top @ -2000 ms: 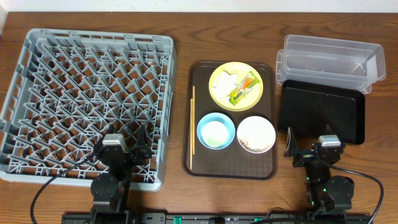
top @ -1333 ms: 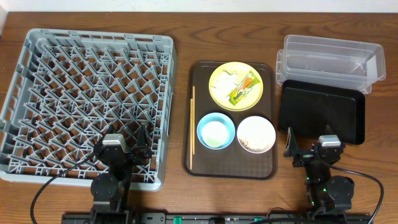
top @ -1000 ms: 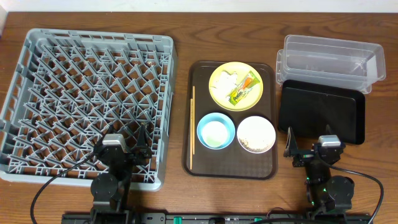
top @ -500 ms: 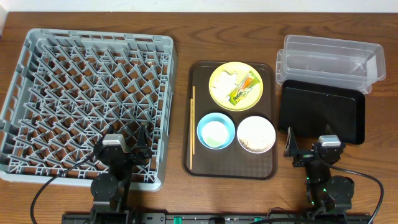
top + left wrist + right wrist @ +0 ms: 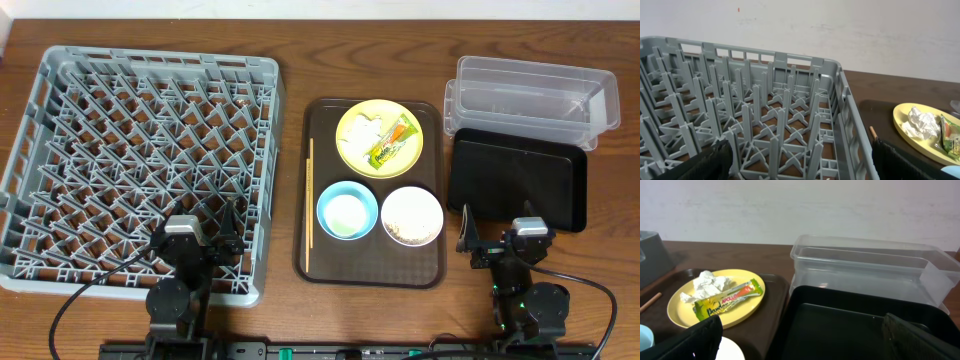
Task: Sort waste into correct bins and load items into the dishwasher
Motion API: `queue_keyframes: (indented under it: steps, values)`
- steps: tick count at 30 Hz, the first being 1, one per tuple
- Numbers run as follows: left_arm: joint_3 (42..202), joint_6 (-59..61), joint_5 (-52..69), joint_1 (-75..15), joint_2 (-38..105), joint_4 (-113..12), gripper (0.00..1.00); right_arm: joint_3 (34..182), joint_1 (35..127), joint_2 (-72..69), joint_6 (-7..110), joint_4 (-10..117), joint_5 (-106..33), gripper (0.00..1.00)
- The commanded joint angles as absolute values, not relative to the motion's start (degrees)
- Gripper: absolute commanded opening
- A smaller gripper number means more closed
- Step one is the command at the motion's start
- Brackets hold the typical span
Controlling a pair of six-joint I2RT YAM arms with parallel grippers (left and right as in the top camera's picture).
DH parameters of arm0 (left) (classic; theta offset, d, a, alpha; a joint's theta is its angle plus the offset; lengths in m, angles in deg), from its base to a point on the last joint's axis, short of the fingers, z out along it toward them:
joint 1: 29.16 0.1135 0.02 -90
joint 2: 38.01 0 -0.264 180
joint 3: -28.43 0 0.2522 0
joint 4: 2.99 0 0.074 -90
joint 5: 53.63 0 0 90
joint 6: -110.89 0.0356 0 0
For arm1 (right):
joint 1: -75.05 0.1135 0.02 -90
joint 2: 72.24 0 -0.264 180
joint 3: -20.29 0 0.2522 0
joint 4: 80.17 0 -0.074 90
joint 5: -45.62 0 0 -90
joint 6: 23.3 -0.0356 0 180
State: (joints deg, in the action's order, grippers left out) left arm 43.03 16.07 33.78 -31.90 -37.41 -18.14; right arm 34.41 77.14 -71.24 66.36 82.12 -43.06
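Left gripper [image 5: 196, 230]: jaws wide, holding nothing, parked at the near edge of the grey dish rack [image 5: 160, 62]. The rack runs ahead of it and off to its left; its pegs fill the left wrist view.

Right gripper [image 5: 500, 242]: jaws wide, holding nothing, low over the worktop [image 5: 600, 270]. The black tray [image 5: 515, 180] is straight ahead of it, near edge just in front of the fingers. The clear tub [image 5: 530, 100] is beyond that, touching the tray's far edge.

The brown serving tray [image 5: 372, 262] lies between the two grippers, ahead-right of the left one and ahead-left of the right one.

On the serving tray:
- The yellow plate [image 5: 352, 150] is at the far end, carrying the crumpled tissue [image 5: 362, 131] and the green-orange wrapper [image 5: 390, 147] side by side.
- The blue bowl [image 5: 347, 210] and the white bowl [image 5: 411, 215] are nearer, side by side, with the white one closer to the right gripper.
- Beige crumbs [image 5: 408, 230] sit inside the white bowl.
- The chopsticks [image 5: 310, 200] lie along the tray edge nearest the left gripper, pointing away from it.

The blue bowl has a pale inside; I can't tell whether a cup sits in it.
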Motion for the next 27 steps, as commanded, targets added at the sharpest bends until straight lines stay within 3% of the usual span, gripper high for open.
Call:
queue_keyframes:
  steps: [1, 14, 22, 27]
  values:
    - [42.42, 13.87, 35.55, -32.15, -37.78, -20.79, 0.91, 34.36, 76.73, -71.42, 65.88, 81.99, -42.80, 0.99]
    - [55.20, 13.32, 35.99, -32.12, -31.72, -34.60, 0.91, 41.51, 76.73, -66.31, 60.92, 82.36, -42.78, 0.99]
    - [70.00, 13.30, 35.99, -32.12, -17.15, -46.90, 0.91, 59.33, 76.73, -44.71, 61.51, 76.39, -37.79, 0.99]
    - [80.54, 13.08, 35.97, -32.12, -6.00, -57.46, 0.91, 75.46, 76.81, -26.00, 68.05, 66.99, -27.50, 0.99]
